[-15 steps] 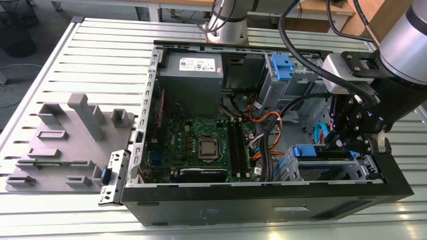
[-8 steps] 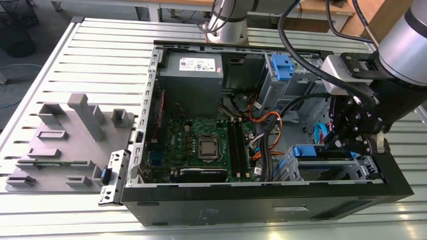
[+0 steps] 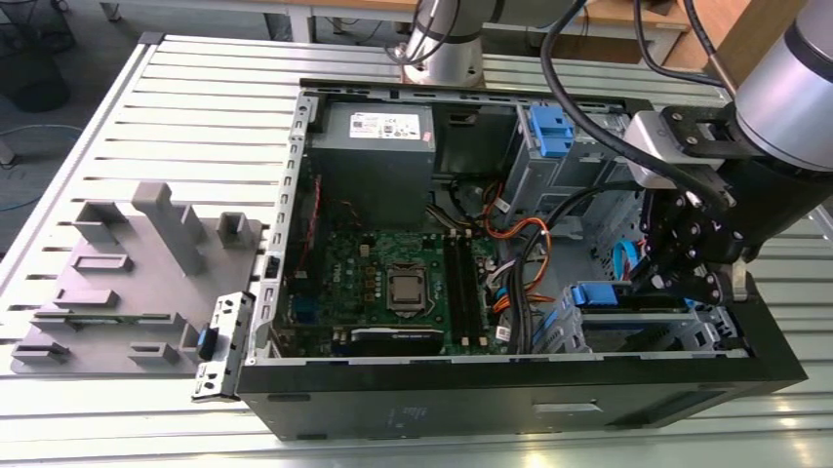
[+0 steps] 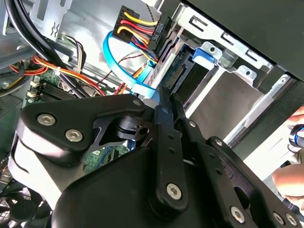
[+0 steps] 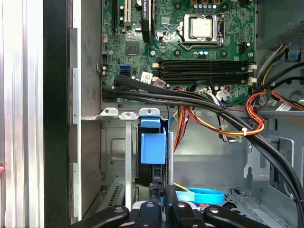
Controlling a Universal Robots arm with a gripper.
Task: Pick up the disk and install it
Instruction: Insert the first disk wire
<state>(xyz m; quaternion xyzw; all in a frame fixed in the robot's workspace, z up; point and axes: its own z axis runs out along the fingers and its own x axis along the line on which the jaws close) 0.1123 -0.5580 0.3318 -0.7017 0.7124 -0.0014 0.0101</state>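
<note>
The disk (image 3: 602,294) stands on edge in the metal drive cage (image 3: 703,327) at the front corner of the open computer case, on the exterior view's right. Its blue rail tab (image 5: 153,145) sits at the cage mouth, and its dark connector end (image 4: 183,78) faces my gripper. My gripper (image 3: 680,278) hangs inside the case just behind the disk. The black fingers (image 4: 166,123) lie together, shut, with their tips at the disk's connector end; whether they touch it I cannot tell. In the first wrist view my gripper (image 5: 164,206) lines up with the disk.
A blue data cable (image 4: 114,57) and a black power plug (image 4: 142,28) hang near the fingertips. Thick black cables (image 5: 190,99) cross above the cage. The motherboard (image 3: 390,283) and grey power supply (image 3: 375,146) fill the case. A grey fixture (image 3: 131,263) stands left; a hand (image 4: 292,175) is outside.
</note>
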